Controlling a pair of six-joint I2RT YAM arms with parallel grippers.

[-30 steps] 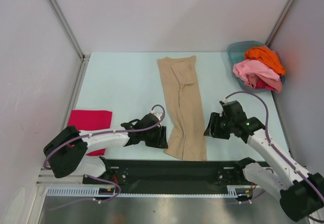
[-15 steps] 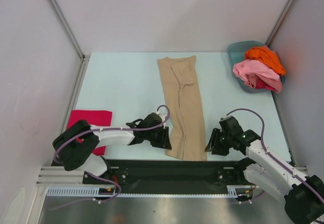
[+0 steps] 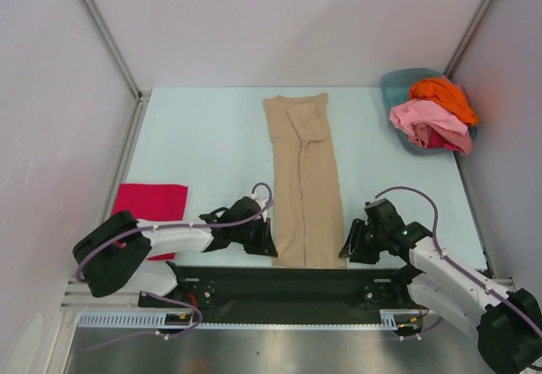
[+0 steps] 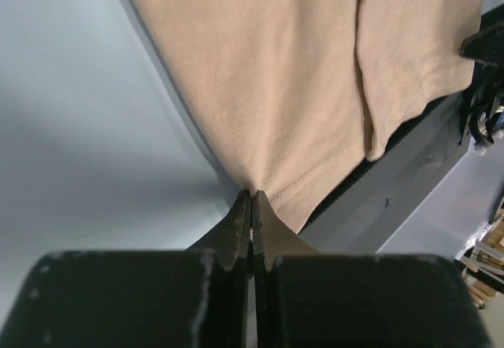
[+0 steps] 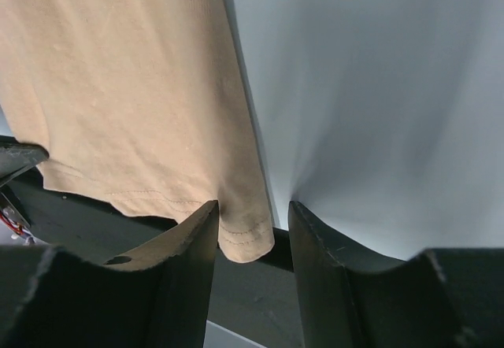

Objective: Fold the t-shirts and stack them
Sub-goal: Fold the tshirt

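A long tan t-shirt (image 3: 303, 171), folded into a narrow strip, lies down the middle of the table. My left gripper (image 3: 269, 247) is shut on its near left hem corner; in the left wrist view the tan t-shirt (image 4: 276, 72) is pinched at the left gripper's (image 4: 252, 195) tips. My right gripper (image 3: 345, 251) stands open at the near right corner. In the right wrist view the tan t-shirt's (image 5: 134, 88) hem corner lies between the right gripper's (image 5: 253, 210) fingers, close to the left one. A folded magenta t-shirt (image 3: 151, 205) lies flat at the near left.
A teal basin (image 3: 391, 86) at the far right corner holds crumpled pink (image 3: 428, 120), orange (image 3: 445, 95) and red (image 3: 440, 141) t-shirts. A black strip (image 3: 288, 285) runs along the table's near edge under the tan hem. Walls close in on both sides.
My left gripper has shut on the tan hem corner. The right gripper has come down and toward the near edge, settling around the right hem corner. The shirt's near end looks about as wide as before.
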